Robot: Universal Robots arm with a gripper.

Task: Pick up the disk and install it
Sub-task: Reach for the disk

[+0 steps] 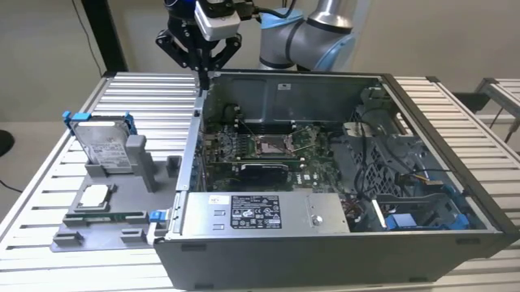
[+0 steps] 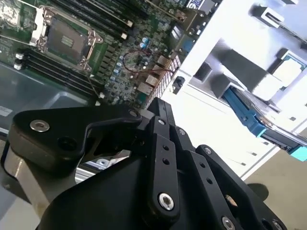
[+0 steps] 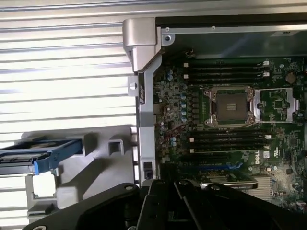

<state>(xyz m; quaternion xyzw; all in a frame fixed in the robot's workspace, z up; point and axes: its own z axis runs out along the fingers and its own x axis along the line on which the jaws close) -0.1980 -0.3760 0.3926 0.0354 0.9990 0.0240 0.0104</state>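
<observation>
In the exterior view your gripper (image 1: 203, 77) hangs above the far corner of the open computer case (image 1: 196, 140). Its 2 fingers are drawn together on nothing, and the tips point down at the case's side wall. The disk (image 1: 104, 146) lies at about 7 to 8 o'clock from the gripper, well apart, outside the case on the slatted table (image 1: 146, 97). It leans in a grey fixture (image 1: 122, 204) with its label facing up and out, its long axis runs roughly 12 to 6 o'clock, and the blue bracket's ends show at its upper edge. An upright post (image 1: 136, 159) of the fixture stands just beside the disk at its 3 o'clock, between it and the case wall; I judge that post and that wall to be what you must clear. A small silver chip (image 1: 94, 198) rests on the fixture at the disk's 6 o'clock, and the grey box (image 1: 252, 213) with the sticker sits at the case's near end. In the second wrist view the gripper (image 2: 157, 106) has its closed fingers over the case's edge, with the motherboard (image 2: 124, 62) to one side and the disk (image 2: 247, 115) to the other. In the first wrist view the gripper (image 3: 163, 186) sits near the same wall, which separates the edge-on disk (image 3: 48, 152) from the processor socket (image 3: 229, 105).
</observation>
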